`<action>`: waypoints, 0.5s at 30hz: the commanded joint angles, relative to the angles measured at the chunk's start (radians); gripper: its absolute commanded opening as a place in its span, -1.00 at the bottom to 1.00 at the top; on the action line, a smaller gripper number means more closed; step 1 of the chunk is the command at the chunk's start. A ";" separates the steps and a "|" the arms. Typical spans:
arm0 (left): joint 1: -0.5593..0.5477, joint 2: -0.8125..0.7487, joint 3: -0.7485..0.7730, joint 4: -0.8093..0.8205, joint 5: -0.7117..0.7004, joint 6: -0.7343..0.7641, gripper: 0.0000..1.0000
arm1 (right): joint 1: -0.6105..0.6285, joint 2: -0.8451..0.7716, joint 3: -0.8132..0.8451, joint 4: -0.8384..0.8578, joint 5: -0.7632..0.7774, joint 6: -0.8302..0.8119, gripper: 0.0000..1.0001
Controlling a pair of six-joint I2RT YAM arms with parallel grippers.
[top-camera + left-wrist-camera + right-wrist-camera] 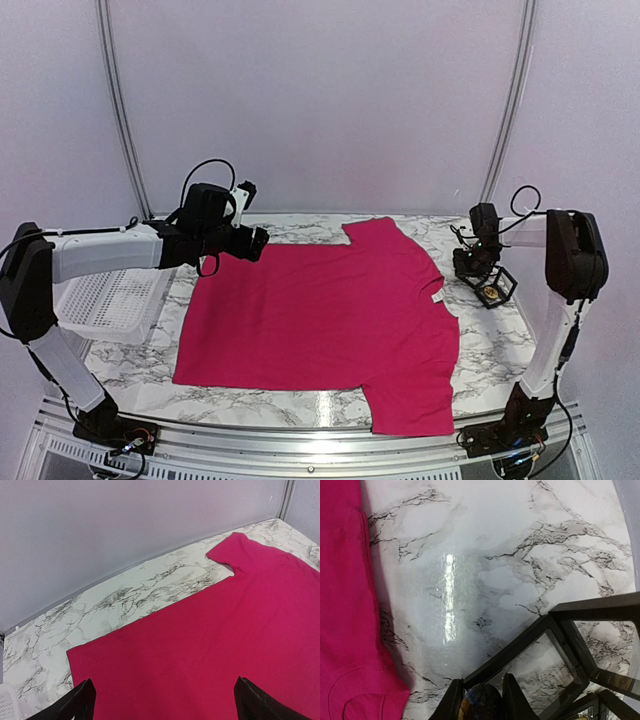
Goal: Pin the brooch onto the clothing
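Observation:
The crimson-pink T-shirt lies flat across the marble table, its white neck label at the right edge. It also shows in the left wrist view and in the right wrist view. My left gripper hovers open and empty over the shirt's far left part, fingers wide apart. My right gripper is right of the shirt, part open around a small round dark brooch with blue and yellow, just above the frame of an open black-framed clear box.
The clear box stands on the table at the right and shows something gold inside in the top view. A white perforated basket sits at the left table edge. Grey walls close the back.

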 commanded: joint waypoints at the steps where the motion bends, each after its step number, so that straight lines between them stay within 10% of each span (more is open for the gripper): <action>1: -0.004 0.010 0.028 -0.020 0.012 0.014 0.98 | -0.008 -0.002 -0.003 -0.018 -0.015 0.011 -0.55; 15: -0.004 0.019 0.035 -0.028 0.031 0.018 0.98 | -0.008 -0.037 -0.006 -0.044 0.001 0.011 -0.66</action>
